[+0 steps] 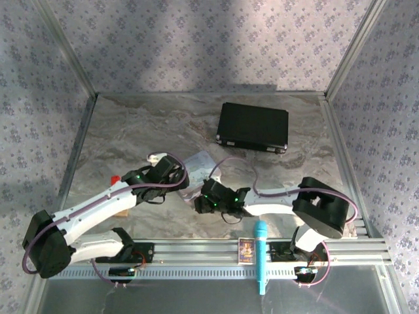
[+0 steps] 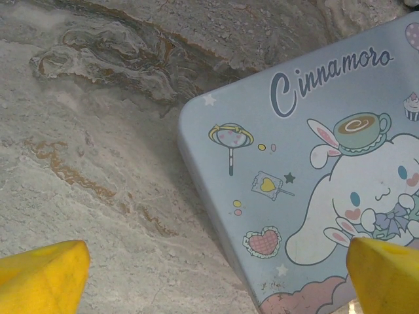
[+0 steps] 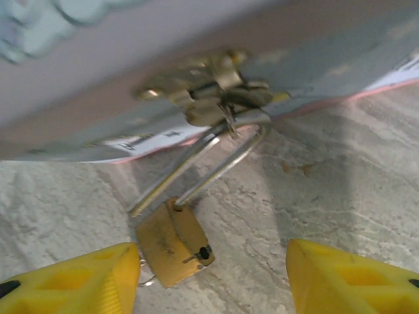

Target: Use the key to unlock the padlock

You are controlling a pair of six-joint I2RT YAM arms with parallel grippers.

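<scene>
1. Top view: the left gripper (image 1: 169,167) stands at the left side of the tin (image 1: 200,160), and the right gripper (image 1: 201,196) at its near edge, in the middle of the table (image 1: 131,131). The jaws are too small here to judge.
2. Left wrist view: the two yellow fingers (image 2: 42,278) are spread wide with nothing between them. One is over the bare table, the other over the corner of the tin lid. I think this arm is only standing ready, perhaps to steady the tin.
3. Right wrist view:
   - The padlock (image 3: 171,242) hangs from the clasp (image 3: 219,82) of the tin.
   - Its thin shackle (image 3: 226,157) passes through the clasp, and its brass body lies tilted on the table.
   - The body is scuffed and very small, with a dark keyhole (image 3: 204,252) on the end facing the camera.
   - One shackle leg enters the body. The other ends at its corner, outside the body.
   - The jaws stand apart and pinch nothing. The body lies between them, just beside one finger (image 3: 75,281).
   - A thin ring (image 3: 146,280) shows there, but I cannot tell if it belongs to a key.
4. Judgement: the step is reaching for the padlock, and it is already unlocked. The next move calls for a gentle grip on the brass body, because it swings freely.
</scene>
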